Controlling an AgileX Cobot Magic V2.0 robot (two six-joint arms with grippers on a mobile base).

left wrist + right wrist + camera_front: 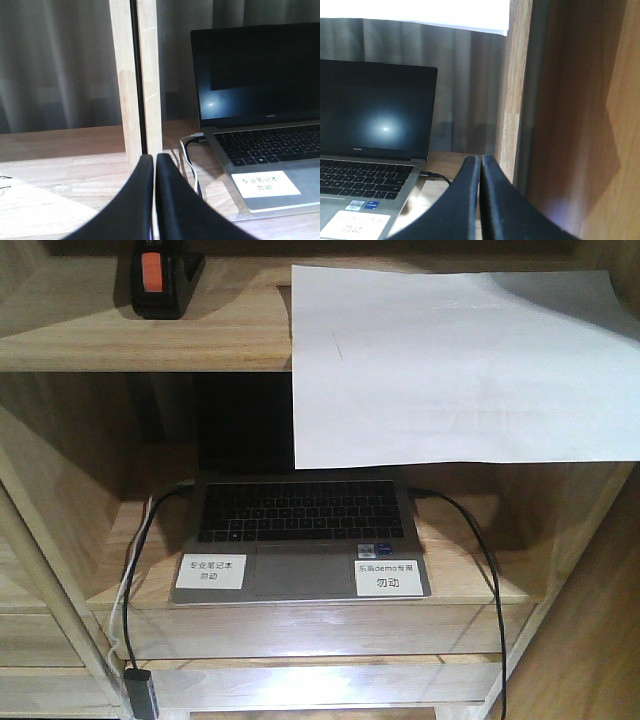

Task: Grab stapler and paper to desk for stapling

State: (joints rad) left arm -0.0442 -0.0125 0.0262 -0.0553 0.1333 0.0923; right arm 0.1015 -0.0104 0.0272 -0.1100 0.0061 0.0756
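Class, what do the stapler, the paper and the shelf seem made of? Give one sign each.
Stapler: probably black plastic, smooth moulded shell, orange patch. Shelf: light wood or veneer, visible grain. Paper: thin matte white sheet, overhanging the board's front edge.

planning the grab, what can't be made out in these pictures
Stapler: far end cut off by front view's top edge; absent from both wrist views.
Paper: lower right corner cropped in front view; sheet count too thin to tell.
Laptop screen: front view, mostly hidden behind overhanging paper.
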